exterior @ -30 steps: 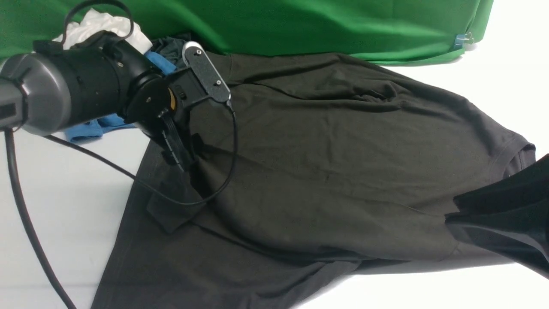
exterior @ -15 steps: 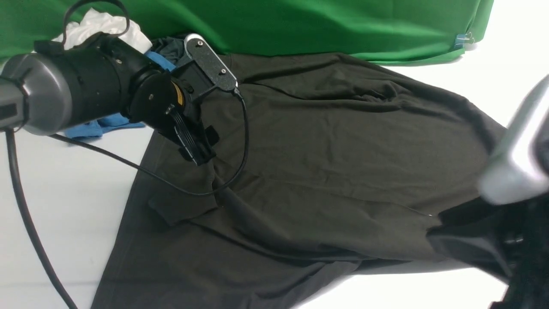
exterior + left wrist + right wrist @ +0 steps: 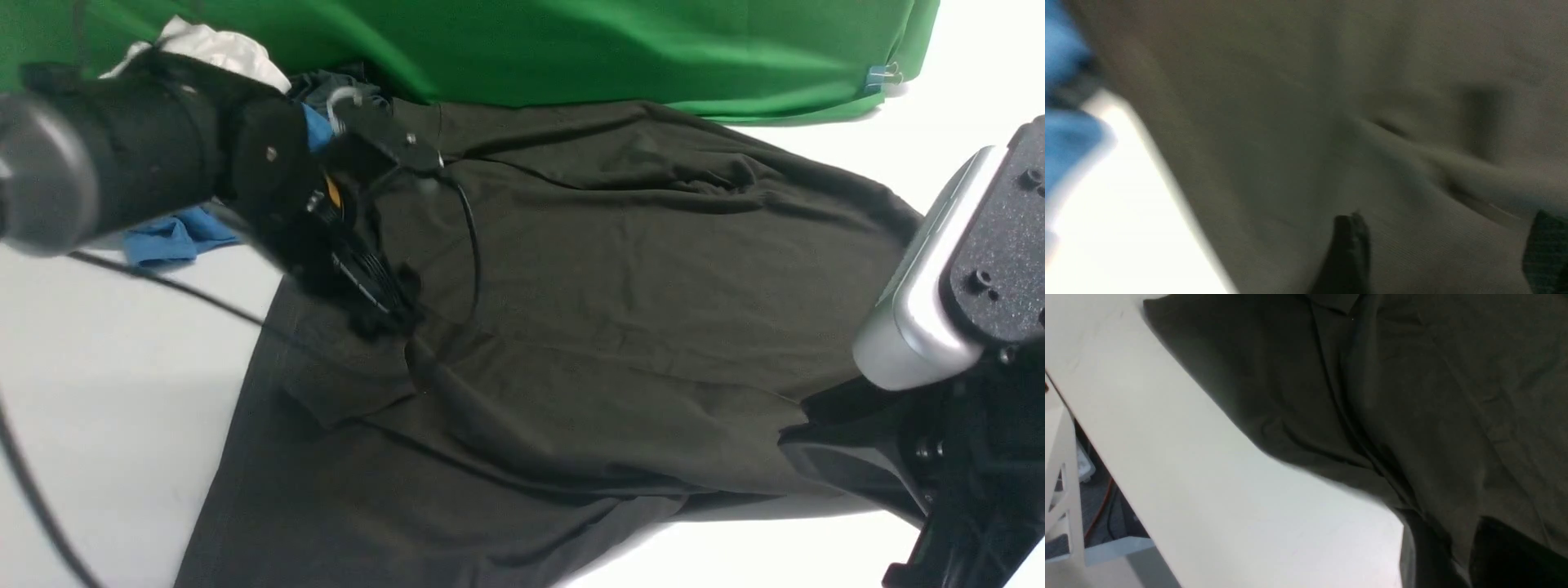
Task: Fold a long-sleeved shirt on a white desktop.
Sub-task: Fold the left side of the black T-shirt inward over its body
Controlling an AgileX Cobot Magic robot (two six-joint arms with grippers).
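Large black knit long-sleeved shirt lies spread on the white desktop before the green cloth backdrop. Left gripper gapes empty; right gripper is part open and empty above the shirt.

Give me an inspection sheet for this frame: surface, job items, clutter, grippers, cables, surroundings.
Surface: white desktop, bare at the robot's left and near right.
Job's things: long-sleeved shirt, black, spread out and wrinkled, with its right edge lying on the desktop.
Clutter: blue garment and white garment, heaped at far left.
Grippers: left gripper open, low over the shirt. Right gripper has its jaws mostly hidden; shirt fabric lies below it, so it looks empty.
Cables: black cable loops from the left wrist over the shirt. A second cable crosses the desktop.
Surroundings: green backdrop behind, with a clip at its right corner.
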